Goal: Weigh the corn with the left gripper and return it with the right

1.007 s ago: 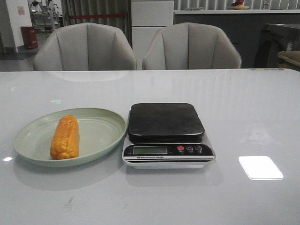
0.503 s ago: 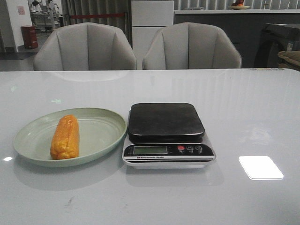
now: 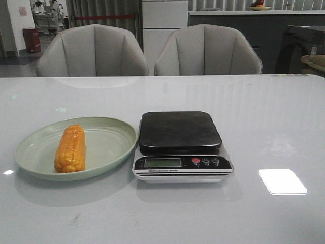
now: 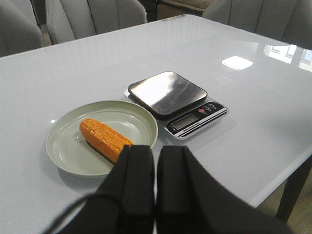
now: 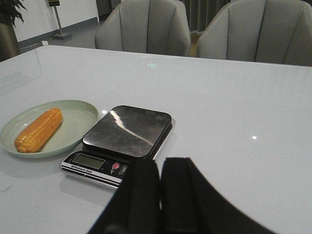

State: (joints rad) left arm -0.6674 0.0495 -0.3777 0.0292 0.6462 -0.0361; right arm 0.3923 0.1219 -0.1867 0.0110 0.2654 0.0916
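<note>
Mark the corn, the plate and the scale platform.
corn [image 3: 70, 149], front view, middle of the cob.
plate [image 3: 109, 142], front view, bare inner surface right of the cob.
scale platform [image 3: 179, 131], front view, centre of the dark top.

One corn [image 3: 70, 148], one plate [image 3: 110, 147], one scale [image 3: 181, 145], two chairs [image 3: 92, 51].

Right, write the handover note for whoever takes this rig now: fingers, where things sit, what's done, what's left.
Left gripper: fingers shut, empty, up above the table short of the plate.
Right gripper: fingers shut, empty, held above the table on the near side of the scale.
Corn: lying in the plate, left of the scale.
Scale: platform bare; I can't read the display.
Done: nothing visible.
Left: left gripper opens, lifts the corn onto the scale platform; then the right gripper carries it back to the plate.
</note>
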